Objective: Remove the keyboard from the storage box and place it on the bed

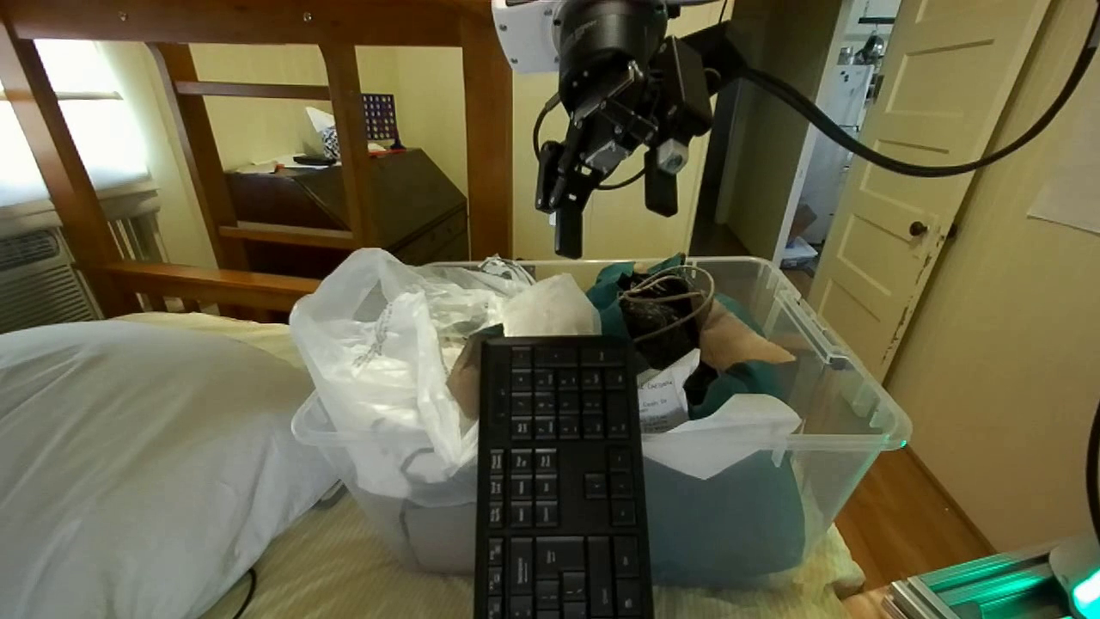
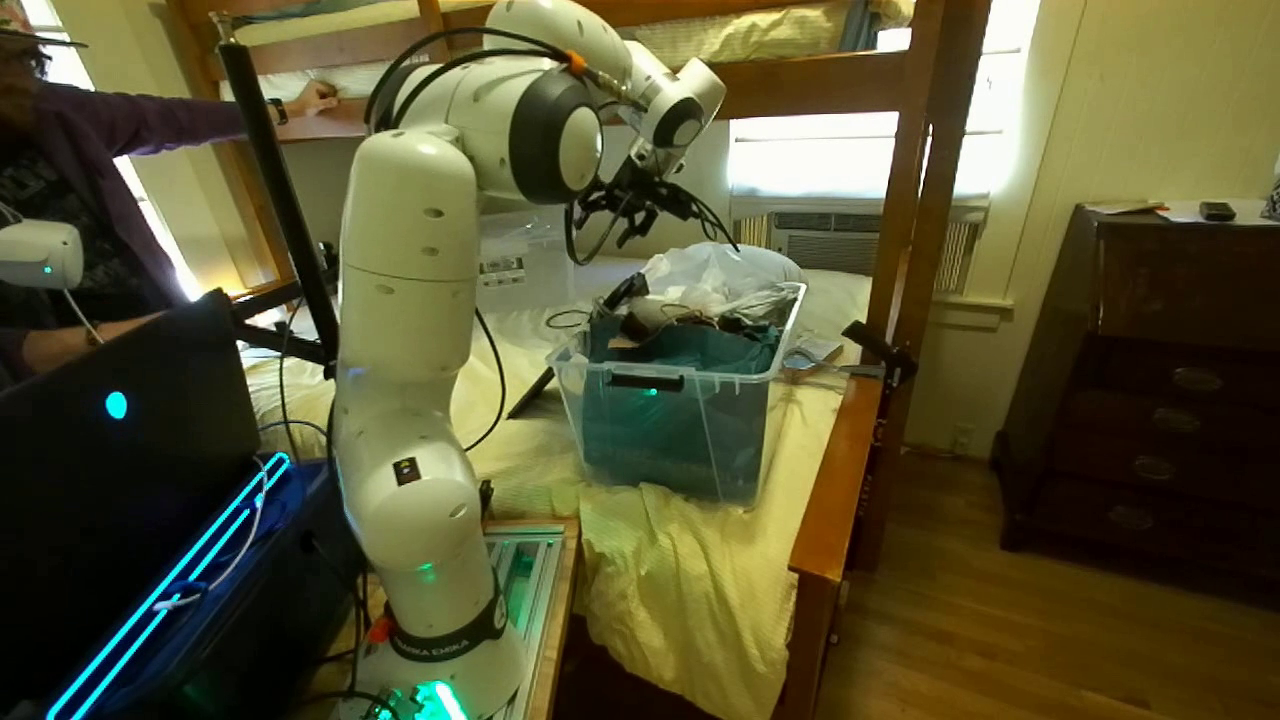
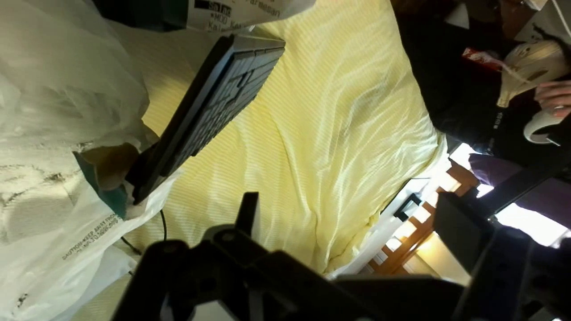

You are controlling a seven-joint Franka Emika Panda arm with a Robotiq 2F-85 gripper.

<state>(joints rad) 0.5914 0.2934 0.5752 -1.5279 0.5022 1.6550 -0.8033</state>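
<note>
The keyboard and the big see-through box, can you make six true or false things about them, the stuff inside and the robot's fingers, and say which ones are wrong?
1. The keyboard sticks out past the edge of the storage box. True.
2. The keyboard is bright pink. False: it is black.
3. The fingers are squeezing the keyboard. False: they are apart, with nothing between them.
4. Some teal cloth is in the storage box. True.
5. A white plastic bag bulges up out of the storage box. True.
6. The storage box is upside down. False: it stands upright on the bed.
</note>
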